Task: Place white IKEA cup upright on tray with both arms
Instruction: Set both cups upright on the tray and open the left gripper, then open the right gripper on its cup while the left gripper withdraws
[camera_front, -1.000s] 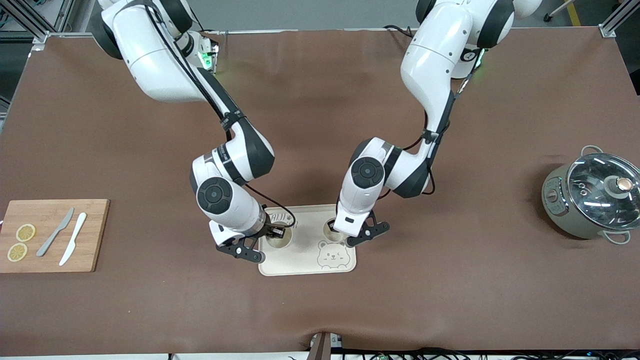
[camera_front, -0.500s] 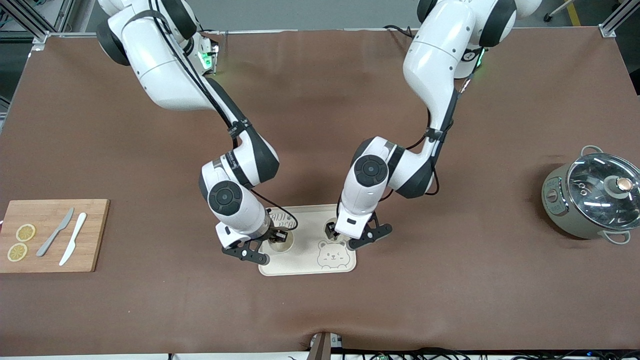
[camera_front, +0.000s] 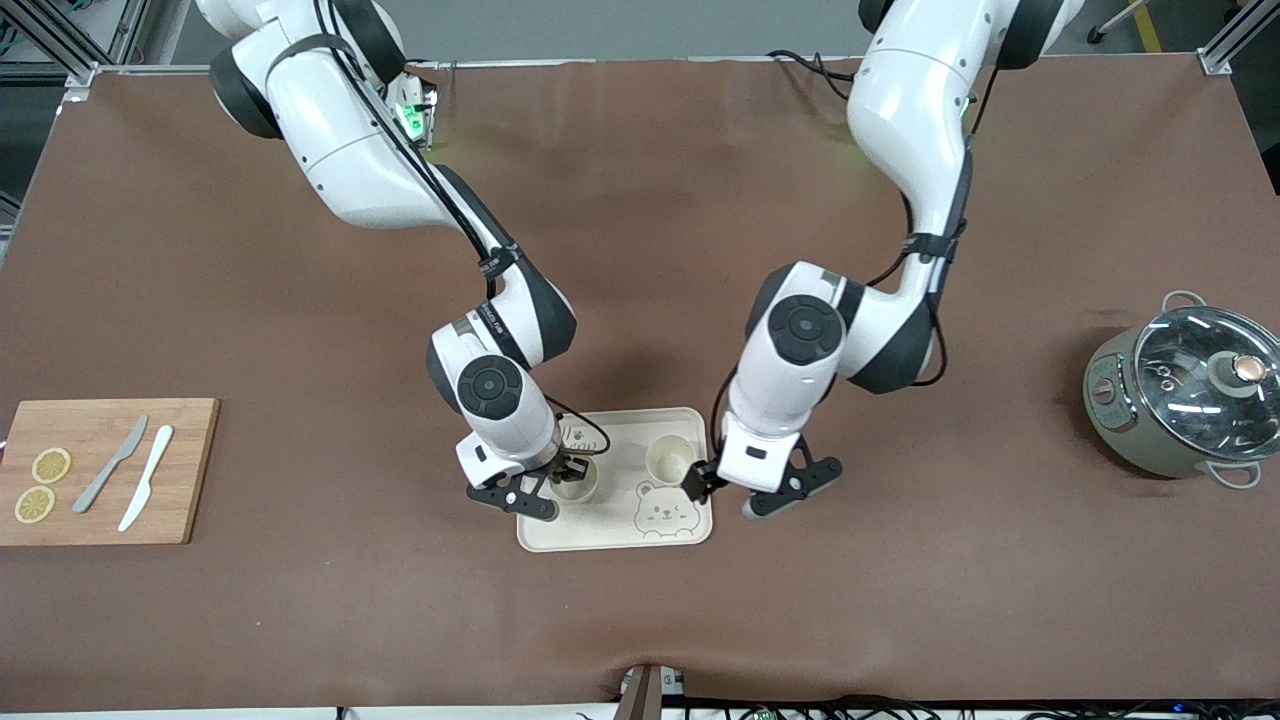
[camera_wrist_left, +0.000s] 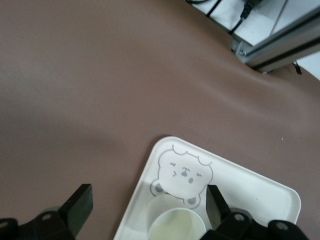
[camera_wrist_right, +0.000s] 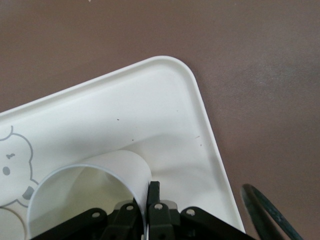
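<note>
Pinching cup (camera_wrist_right: 90, 195) rim, right claw (camera_wrist_right: 148, 200)

Even, bright overhead light fills the front view, and each arm drops only a soft, faint shadow on the brown table (camera_front: 640, 620). White glare streaks the glass lid of the pot (camera_front: 1195, 385). In the wrist views the black fingers (camera_wrist_left: 80, 207) nearest the lens are blurred.

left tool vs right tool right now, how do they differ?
The left tool is open and holds nothing; the right tool is shut on the rim of a cup.
The left tool is by the tray edge, beside the other cup; the right tool is over the tray.
Both point down.
</note>
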